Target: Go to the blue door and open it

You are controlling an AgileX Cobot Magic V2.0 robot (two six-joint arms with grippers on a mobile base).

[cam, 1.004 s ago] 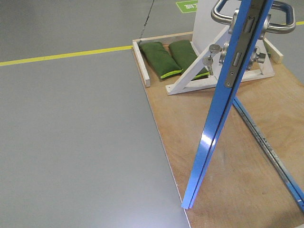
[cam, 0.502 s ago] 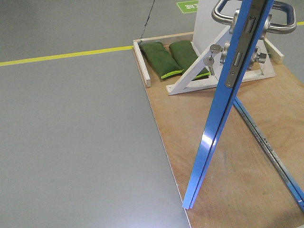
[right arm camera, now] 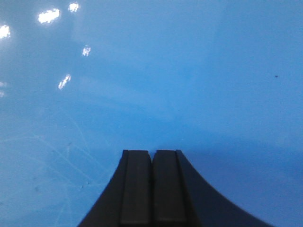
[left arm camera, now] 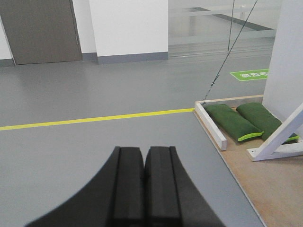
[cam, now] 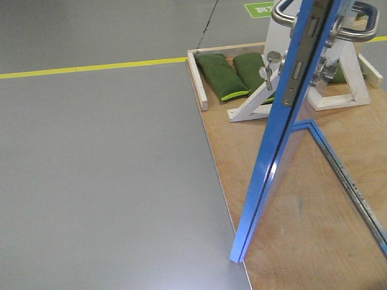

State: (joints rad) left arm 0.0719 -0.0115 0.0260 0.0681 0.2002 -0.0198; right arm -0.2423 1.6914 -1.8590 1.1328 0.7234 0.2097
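Blue door (cam: 266,175) has swung wider than before, baring its floor track's corner (cam: 309,124) (jaws on both arms pressed together).

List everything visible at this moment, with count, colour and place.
blue door: one, glossy bright blue, seen edge-on, standing on the platform
lever handle: two, silver, one on each face of the door, near its top
latch plate: one, steel grey, on the door edge
sandbags: two in clear view, dark green with lime edging, at the back corner of the platform
white brace: one, white, beside the sandbags
plywood platform: one, brown, on the right
floor: grey, on the left
yellow line: one, across the floor
green floor marking: one, far end
left gripper: black, fingers together, over the floor
right gripper: black, fingers together, facing the door's surface
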